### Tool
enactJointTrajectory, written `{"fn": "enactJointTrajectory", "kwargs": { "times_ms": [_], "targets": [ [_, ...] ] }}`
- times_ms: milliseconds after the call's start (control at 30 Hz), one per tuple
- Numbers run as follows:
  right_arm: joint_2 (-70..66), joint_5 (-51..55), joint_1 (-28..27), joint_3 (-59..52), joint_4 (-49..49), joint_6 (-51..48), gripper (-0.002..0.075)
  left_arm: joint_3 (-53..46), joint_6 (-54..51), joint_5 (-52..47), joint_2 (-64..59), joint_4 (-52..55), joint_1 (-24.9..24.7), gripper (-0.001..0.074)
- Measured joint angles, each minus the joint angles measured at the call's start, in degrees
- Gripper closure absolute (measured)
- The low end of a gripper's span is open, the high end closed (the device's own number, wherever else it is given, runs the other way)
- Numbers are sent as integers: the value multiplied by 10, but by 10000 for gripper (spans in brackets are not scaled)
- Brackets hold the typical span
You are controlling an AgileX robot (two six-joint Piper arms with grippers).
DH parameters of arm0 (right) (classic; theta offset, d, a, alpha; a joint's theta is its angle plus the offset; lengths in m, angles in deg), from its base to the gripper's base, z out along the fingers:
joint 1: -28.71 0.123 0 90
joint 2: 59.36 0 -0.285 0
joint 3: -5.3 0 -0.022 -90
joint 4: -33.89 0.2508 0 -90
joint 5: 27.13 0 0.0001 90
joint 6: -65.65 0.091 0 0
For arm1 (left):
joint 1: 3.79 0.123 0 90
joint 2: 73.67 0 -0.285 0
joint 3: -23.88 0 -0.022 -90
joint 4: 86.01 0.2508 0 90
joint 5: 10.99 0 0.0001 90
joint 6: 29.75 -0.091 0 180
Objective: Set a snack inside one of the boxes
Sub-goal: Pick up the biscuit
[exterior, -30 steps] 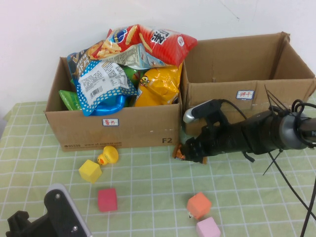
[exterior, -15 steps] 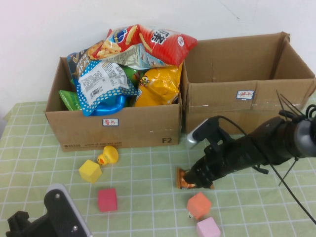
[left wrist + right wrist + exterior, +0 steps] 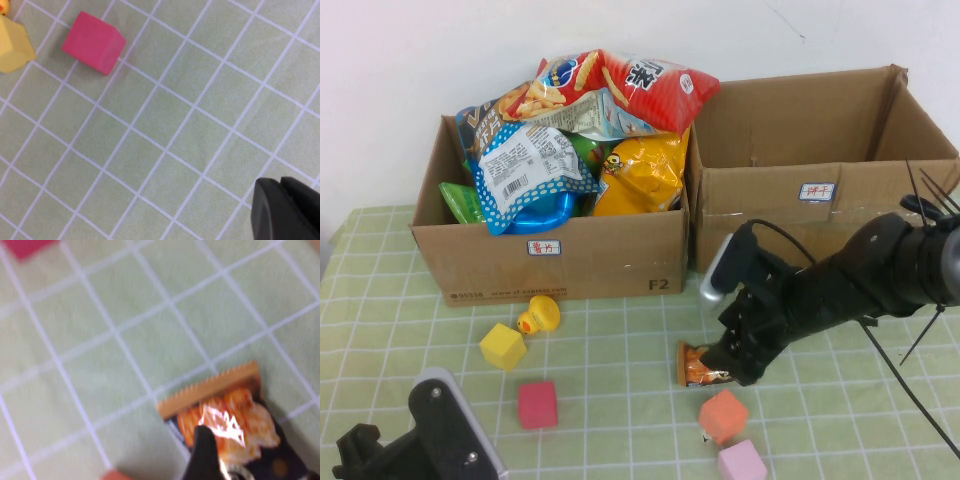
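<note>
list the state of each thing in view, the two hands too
left cardboard box: open, heaped with snack bags
right cardboard box: open, contents hidden
small orange snack packet: lying on the table, under the right hand
right hand: open, at the packet
left hand: shut, parked over bare tablecloth

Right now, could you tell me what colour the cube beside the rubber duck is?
Yellow cube; high view.

- The right gripper (image 3: pixel 712 364) is low over the tabletop (image 3: pixel 620 400), at a small orange snack packet (image 3: pixel 698 366).
- Behind stand a snack-filled box (image 3: pixel 560 260) and an emptier box (image 3: pixel 820 205).
- The left gripper (image 3: pixel 415 445) sits at the near-left corner.
</note>
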Motion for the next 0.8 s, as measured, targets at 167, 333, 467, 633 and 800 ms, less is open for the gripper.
{"fn": "enactJointTrajectory", "kwargs": {
  "times_ms": [167, 333, 467, 633, 800],
  "targets": [
    [0, -25, 0, 0, -48, -14, 226, 0, 0, 2, 0, 0, 0, 736],
    [0, -49, 0, 0, -57, -19, 225, 0, 0, 7, 0, 0, 0, 736],
    [-9, -25, 0, 0, -59, -25, 225, 0, 0, 10, 0, 0, 0, 736],
    [-30, -8, 8, 0, -62, -28, 225, 0, 2, 10, 0, -1, 0, 736],
    [-35, -35, 26, 0, -66, -48, 225, 0, 4, 10, 0, -1, 0, 736]
  ]
}}
